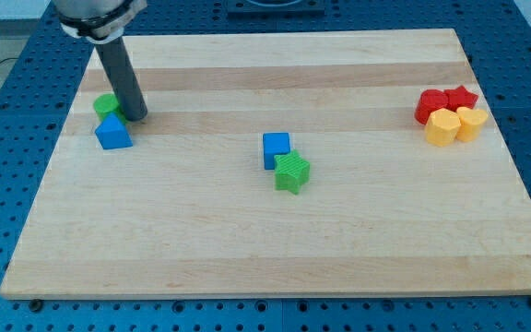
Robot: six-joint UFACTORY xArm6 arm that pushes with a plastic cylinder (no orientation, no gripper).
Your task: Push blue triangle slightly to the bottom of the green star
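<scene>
Closest to the view's bottom sits the green star (292, 172), near the middle of the wooden board (247, 249), with a blue cube (277, 149) touching it on its upper-left side.

Starting from the view's left, the blue triangle (112, 133) lies near the board's left edge, well apart from the star. A green round block (106, 104) sits just above it, touching or nearly touching it. My tip (136, 117) is down on the board just to the right of these two, beside the triangle's upper-right corner and right next to the green round block; I cannot tell whether it actually touches either one. The rod has no jaws, so it is neither apart nor clamped on anything, just a plain dark end resting at board height.

Far over at the view's right, two red blocks (445, 101) and two yellow blocks (455, 125) are bunched together, the yellow pair below the red pair, all touching
</scene>
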